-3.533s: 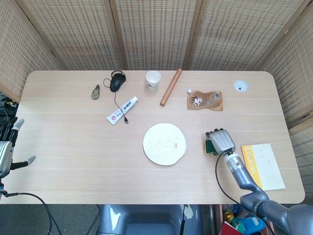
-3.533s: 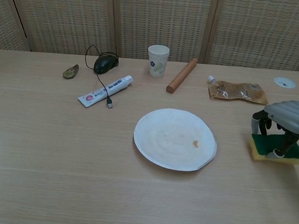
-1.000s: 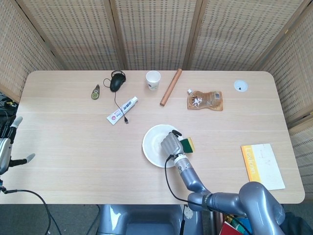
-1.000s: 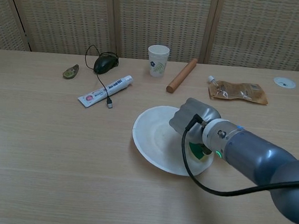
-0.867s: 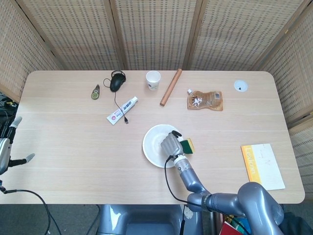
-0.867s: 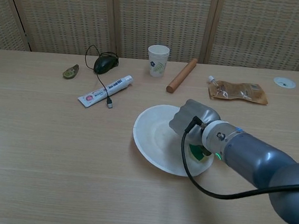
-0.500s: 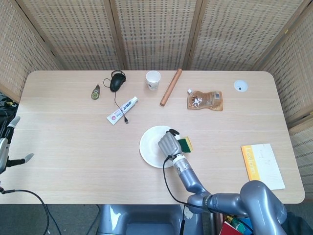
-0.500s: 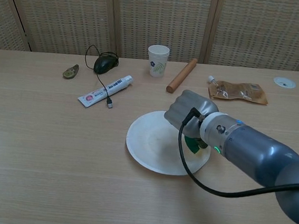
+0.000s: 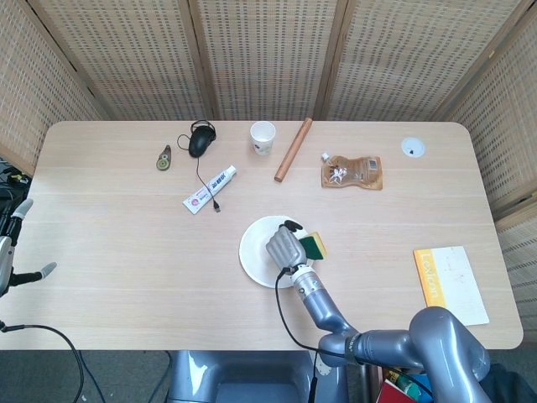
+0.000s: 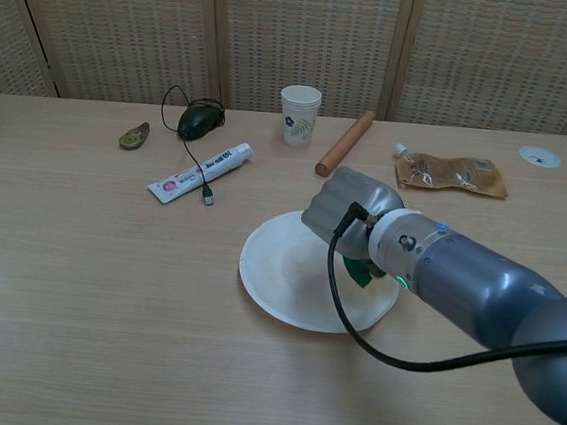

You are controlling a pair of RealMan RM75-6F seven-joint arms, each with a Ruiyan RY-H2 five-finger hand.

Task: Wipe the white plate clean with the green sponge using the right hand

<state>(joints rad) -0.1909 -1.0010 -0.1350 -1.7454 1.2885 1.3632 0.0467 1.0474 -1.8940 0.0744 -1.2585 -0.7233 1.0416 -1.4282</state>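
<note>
The white plate (image 9: 256,252) (image 10: 278,272) lies near the table's front middle. My right hand (image 9: 284,247) (image 10: 341,215) is over the plate's right half and grips the green sponge (image 9: 314,246) (image 10: 361,273), pressing it down on the plate. Only the sponge's green and yellow edge shows past the hand. My left hand (image 9: 10,248) hangs off the table's left edge in the head view, fingers apart and holding nothing.
Along the back stand a paper cup (image 9: 263,138), a wooden rolling pin (image 9: 292,149), a brown pouch (image 9: 352,172), a black mouse (image 9: 200,143) with its cable, and a toothpaste tube (image 9: 210,189). A yellow-edged notebook (image 9: 450,284) lies front right.
My right hand carried the sponge from the right side of the table onto the plate. In the last second it slid left across the plate, which shifted slightly left.
</note>
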